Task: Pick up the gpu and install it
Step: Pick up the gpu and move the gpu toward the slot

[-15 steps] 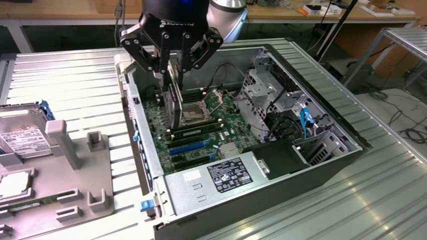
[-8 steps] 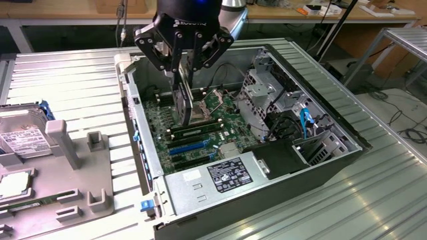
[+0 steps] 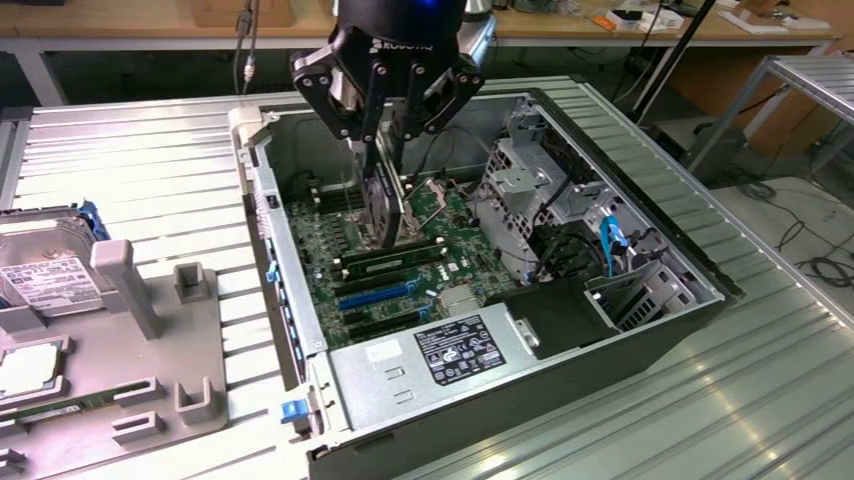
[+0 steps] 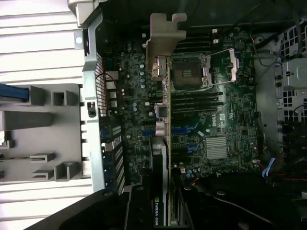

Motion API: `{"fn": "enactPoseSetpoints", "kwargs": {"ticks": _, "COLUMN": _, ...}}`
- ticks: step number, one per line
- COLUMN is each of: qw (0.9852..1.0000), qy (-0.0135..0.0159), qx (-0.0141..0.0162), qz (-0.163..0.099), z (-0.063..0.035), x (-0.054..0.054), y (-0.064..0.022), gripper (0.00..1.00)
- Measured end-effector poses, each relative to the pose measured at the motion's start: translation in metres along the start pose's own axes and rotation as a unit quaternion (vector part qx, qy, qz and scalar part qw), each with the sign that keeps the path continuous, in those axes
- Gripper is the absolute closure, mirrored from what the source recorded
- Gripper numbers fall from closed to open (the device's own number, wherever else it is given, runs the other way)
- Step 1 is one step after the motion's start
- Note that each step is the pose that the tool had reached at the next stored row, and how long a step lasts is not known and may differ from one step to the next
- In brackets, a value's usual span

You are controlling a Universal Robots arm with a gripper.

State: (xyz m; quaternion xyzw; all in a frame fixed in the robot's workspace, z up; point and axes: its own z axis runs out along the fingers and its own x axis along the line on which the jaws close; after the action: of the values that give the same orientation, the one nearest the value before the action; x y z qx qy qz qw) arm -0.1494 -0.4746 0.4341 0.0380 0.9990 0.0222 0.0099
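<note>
The gpu point(image 3: 384, 205), a flat green card with a black cooler and a long silver end bracket point(image 4: 164, 40), hangs upright on its edge inside the open dark computer case point(image 3: 534, 420); the black jaws are clenched on its top edge. Its lower edge is well above the green motherboard point(image 3: 320, 235). On the ribbed metal surface point(image 3: 134, 170), at the exterior view's left, a grey plastic holder point(image 3: 147, 330) carries a silver hard drive point(image 3: 40, 280).
</note>
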Motion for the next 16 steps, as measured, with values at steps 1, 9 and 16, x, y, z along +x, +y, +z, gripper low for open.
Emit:
{"fn": "enactPoseSetpoints", "kwargs": {"ticks": 1, "qw": 1.0, "qy": 0.0, "qx": 0.0, "qz": 0.0, "z": 0.0, "x": -0.002, "y": 0.0001, "gripper": 0.73}}
{"fn": "enactPoseSetpoints", "kwargs": {"ticks": 9, "qw": 1.0, "qy": 0.0, "qx": 0.0, "qz": 0.0, "z": 0.0004, "x": -0.019, "y": 0.0014, "gripper": 0.73}}
{"fn": "enactPoseSetpoints", "kwargs": {"ticks": 16, "qw": 1.0, "qy": 0.0, "qx": 0.0, "qz": 0.0, "z": 0.0007, "x": -0.035, "y": 0.0026, "gripper": 0.73}}
